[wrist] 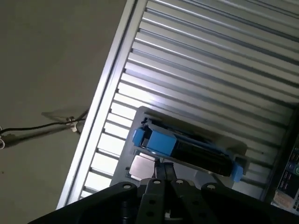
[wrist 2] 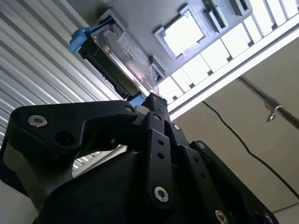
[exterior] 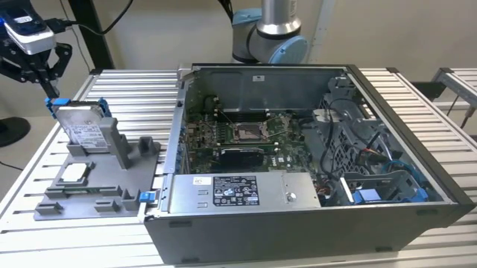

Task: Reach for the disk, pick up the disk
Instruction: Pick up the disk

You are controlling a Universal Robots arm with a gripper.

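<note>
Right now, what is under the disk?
The disk stands on edge in a slot of the grey holder, which lies on the slatted metal table. The slot's walls hide the disk's bottom edge.

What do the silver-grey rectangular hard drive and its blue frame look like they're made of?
Silver-grey hard drive: likely metal, judging by its dull grey sheen, with a white paper-like label. Blue frame: probably moulded plastic, judging by its uniform colour and soft highlights.
</note>
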